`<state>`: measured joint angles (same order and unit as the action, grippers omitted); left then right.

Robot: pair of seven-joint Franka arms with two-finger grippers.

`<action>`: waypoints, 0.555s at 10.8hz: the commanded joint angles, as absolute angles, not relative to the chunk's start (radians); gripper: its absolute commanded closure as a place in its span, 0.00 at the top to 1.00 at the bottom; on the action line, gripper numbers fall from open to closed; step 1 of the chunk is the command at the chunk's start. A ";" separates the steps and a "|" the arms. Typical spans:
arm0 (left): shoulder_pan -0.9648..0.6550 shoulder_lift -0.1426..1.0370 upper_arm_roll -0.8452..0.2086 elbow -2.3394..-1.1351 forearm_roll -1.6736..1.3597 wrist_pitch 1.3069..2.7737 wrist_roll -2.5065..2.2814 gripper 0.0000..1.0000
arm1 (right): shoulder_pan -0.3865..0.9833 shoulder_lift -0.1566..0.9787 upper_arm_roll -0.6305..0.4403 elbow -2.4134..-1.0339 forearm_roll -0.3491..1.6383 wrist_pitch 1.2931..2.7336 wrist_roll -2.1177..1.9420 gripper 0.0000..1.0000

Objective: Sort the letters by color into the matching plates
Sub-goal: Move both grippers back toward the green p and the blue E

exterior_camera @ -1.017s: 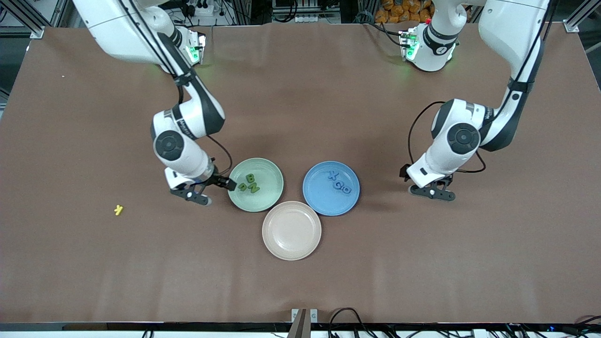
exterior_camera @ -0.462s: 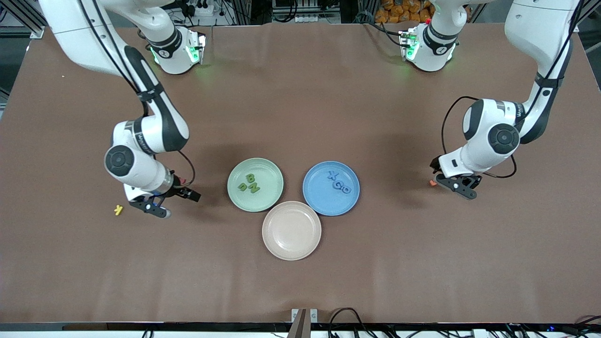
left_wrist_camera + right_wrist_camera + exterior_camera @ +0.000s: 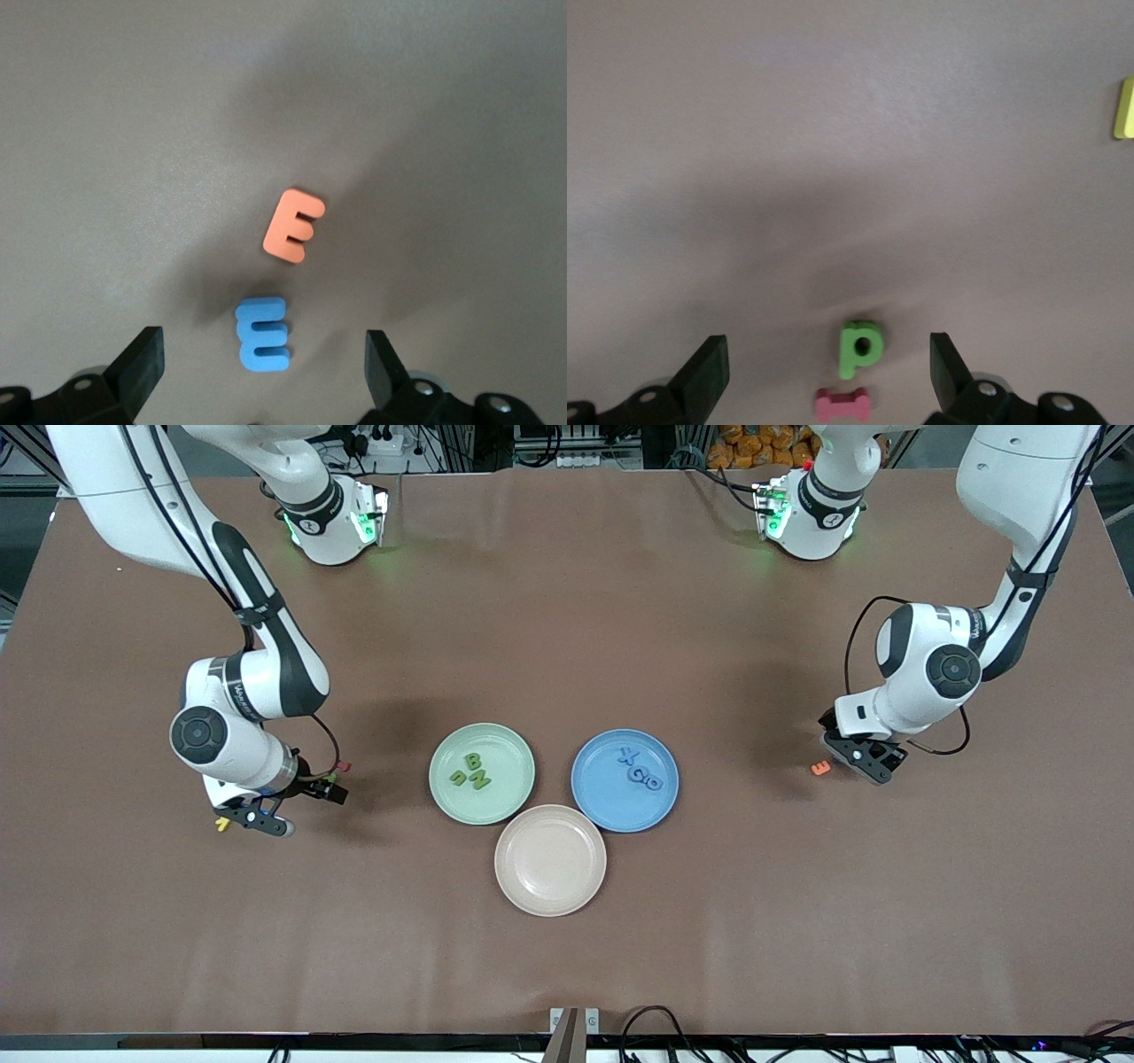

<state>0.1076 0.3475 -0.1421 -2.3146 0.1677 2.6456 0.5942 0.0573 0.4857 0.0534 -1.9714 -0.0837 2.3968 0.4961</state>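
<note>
The pale green plate holds three green letters. The blue plate beside it holds three blue letters. My left gripper is open over the table toward the left arm's end. In the left wrist view a blue E lies between the open fingers of the left gripper; the front view hides this E. My right gripper is open toward the right arm's end. In the right wrist view a green P lies between the open fingers of the right gripper.
A beige plate lies nearer the front camera, between the two plates. An orange E lies beside the blue E. A pink letter lies next to the green P. A yellow letter lies by the right gripper.
The right gripper has moved from the green plate's edge toward the right arm's end of the table. The left gripper has moved toward the left arm's end, uncovering the orange E.
</note>
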 commanded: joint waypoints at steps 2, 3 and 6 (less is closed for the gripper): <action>0.164 0.371 -0.156 -2.313 0.187 2.663 0.693 1.00 | 0.017 0.454 0.055 -2.087 -0.118 2.528 0.489 1.00; 0.164 0.383 -0.156 -2.310 0.183 2.671 0.692 1.00 | 0.017 0.439 0.055 -2.100 -0.118 2.530 0.491 1.00; 0.158 0.408 -0.156 -2.295 0.173 2.692 0.673 1.00 | 0.011 0.431 0.054 -2.131 -0.106 2.568 0.503 1.00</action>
<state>0.1510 0.3857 -0.1433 -2.3138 0.1677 2.6749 0.6843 0.0307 0.4711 0.0437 -2.0738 -0.1024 2.5244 0.4954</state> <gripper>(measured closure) 0.000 0.000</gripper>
